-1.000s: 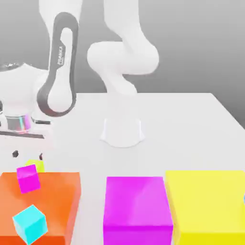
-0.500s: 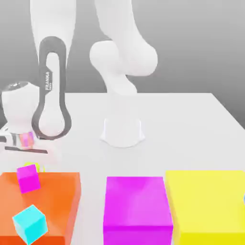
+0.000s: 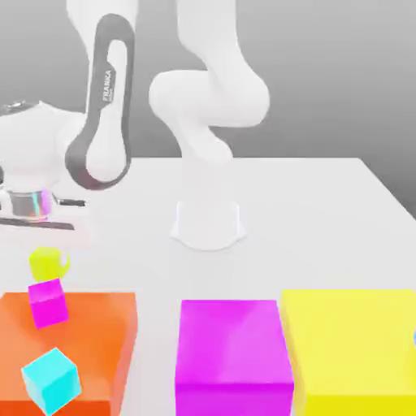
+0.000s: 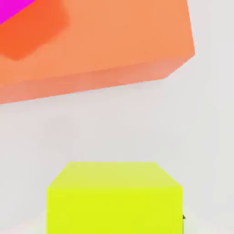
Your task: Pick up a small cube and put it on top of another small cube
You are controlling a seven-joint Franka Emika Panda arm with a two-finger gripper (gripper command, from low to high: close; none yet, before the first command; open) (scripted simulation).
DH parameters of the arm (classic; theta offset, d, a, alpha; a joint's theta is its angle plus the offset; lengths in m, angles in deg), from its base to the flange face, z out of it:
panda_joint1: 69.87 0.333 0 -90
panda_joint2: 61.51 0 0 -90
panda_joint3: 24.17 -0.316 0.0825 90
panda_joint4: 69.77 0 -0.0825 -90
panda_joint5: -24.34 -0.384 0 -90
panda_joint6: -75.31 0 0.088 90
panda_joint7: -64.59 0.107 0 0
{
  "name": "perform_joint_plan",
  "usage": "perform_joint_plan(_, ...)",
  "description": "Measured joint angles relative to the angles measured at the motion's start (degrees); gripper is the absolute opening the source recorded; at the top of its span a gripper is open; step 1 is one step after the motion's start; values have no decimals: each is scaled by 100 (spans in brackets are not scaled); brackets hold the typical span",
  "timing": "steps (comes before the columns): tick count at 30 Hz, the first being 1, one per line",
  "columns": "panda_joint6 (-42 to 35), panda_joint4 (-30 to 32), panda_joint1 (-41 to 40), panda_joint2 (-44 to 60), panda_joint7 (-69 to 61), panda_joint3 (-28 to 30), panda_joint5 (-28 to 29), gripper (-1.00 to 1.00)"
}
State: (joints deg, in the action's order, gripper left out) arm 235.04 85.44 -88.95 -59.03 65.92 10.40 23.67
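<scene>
White tabletop [image 3: 325, 211] fills the middle of the exterior view, with the Panda arm [image 3: 106, 114] bending down from the upper left. Along the bottom edge sit three big blocks: an orange block [image 3: 97, 325] at lower left, a large magenta block [image 3: 234, 349] in the centre, a large yellow block [image 3: 357, 349] at lower right. On the orange block's top rest the small magenta cube [image 3: 47, 302], near its back edge, and a small cyan cube [image 3: 50, 379] toward the front. The small lime cube [image 3: 47, 262] hangs behind the magenta one at the left edge of the frame, under the gripper [image 3: 36, 236], whose fingers are clenched on it; in the hand view the lime cube fills the lower centre, with the orange block across the top and a sliver of magenta in the upper left corner. By my reading the lift has only just begun and the carry and placing remain. The risk: both cubes are tiny, so a slightly off-centre descent could let the lime cube tip off, or nudge the magenta cube off the back edge of the orange block.
</scene>
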Motion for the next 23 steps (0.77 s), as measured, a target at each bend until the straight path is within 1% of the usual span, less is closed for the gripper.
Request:
perform_joint_plan(2,-305,-385,196,10,386,-64,175,-100)
perform_joint_plan(4,-649,-790,497,81,855,-192,177,-100)
perform_joint_plan(14,-2433,-2851,1820,570,3260,-961,-189,-100)
perform_joint_plan(15,-2557,-2986,1932,622,3428,-1045,-277,-100)
perform_joint_plan(17,-2432,-3008,1993,856,3473,-1204,-525,-100)
perform_joint_plan(19,-2042,-2939,1946,1223,3353,-1325,-776,-100)
perform_joint_plan(20,-1908,-2913,1926,1343,3309,-1361,-853,100)
perform_joint_plan(23,-1908,-2913,1926,1343,3308,-1361,-853,100)
